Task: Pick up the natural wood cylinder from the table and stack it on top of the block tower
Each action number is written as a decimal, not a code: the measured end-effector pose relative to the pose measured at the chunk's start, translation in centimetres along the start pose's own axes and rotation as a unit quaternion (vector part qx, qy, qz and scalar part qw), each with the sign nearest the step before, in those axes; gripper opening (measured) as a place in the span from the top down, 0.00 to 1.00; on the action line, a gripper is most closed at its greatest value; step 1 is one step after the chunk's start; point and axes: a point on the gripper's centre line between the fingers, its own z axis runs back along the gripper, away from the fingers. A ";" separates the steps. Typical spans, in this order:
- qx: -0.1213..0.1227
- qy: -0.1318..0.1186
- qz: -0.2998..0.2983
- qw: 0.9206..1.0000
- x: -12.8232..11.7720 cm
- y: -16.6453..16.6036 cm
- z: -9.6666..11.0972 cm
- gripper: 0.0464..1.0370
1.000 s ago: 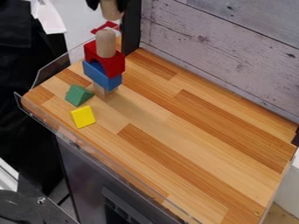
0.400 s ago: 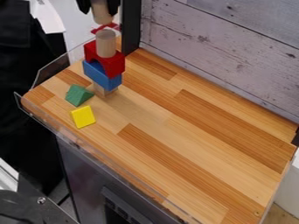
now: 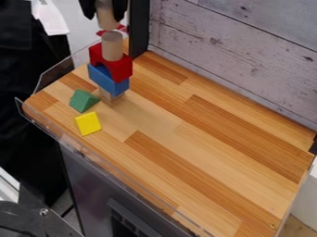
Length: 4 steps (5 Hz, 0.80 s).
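While one upright cylinder [image 3: 112,46] already tops red arch [image 3: 120,68], blue block [image 3: 109,81] beneath, gripper [image 3: 104,10] above arch clamps second cylinder [image 3: 107,17], unreleased; green wedge [image 3: 82,100], yellow block [image 3: 88,123] camera-side of arch, unstacked.

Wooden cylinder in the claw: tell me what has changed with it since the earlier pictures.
The pale wooden cylinder, held in the black claw, moved left in the picture, then lower, over the upright wooden cylinder. Nothing was newly grasped or let go. The red arch block, blue block, green triangular block and yellow block stayed put.
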 end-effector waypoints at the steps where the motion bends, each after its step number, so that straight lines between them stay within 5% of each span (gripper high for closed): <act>1: 0.000 0.002 -0.001 1.000 -0.1 -0.2 0.0 0.53; 4: -0.010 0.035 -0.008 0.999 -0.6 -0.9 -1.2 0.53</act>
